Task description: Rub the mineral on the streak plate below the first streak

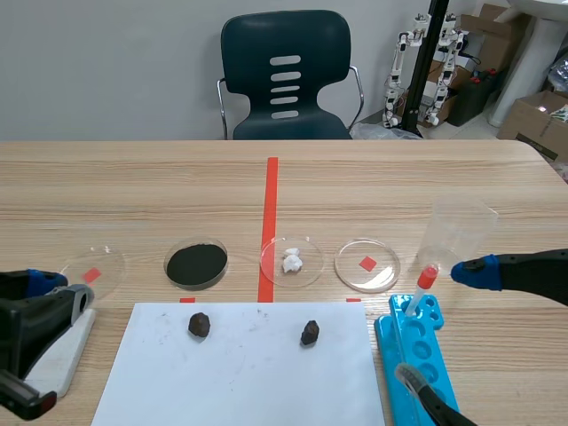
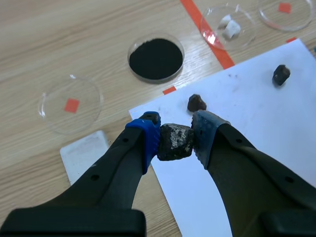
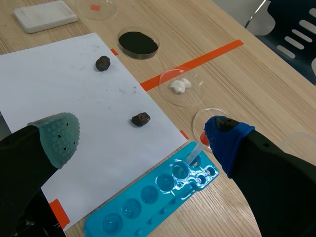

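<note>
In my left wrist view, my left gripper (image 2: 176,134) is clamped on the mineral (image 2: 174,143), a rough grey-brown lump pinched between both blue pads. It hangs to the left of the white paper (image 2: 256,103), just beside the streak plate (image 2: 85,154). I can't tell from here whether the plate already carries a streak. A smaller dark rock (image 2: 196,103) lies on the paper just ahead.

From the scene view, my left arm sits low at the table's left, over the plate. Beyond the paper stand a dish of black powder (image 1: 196,264) and a dish of white chunks (image 1: 291,261).

In my right wrist view, my right gripper (image 3: 142,139) is spread wide and holds nothing, above the paper and the blue well tray (image 3: 148,200).
</note>
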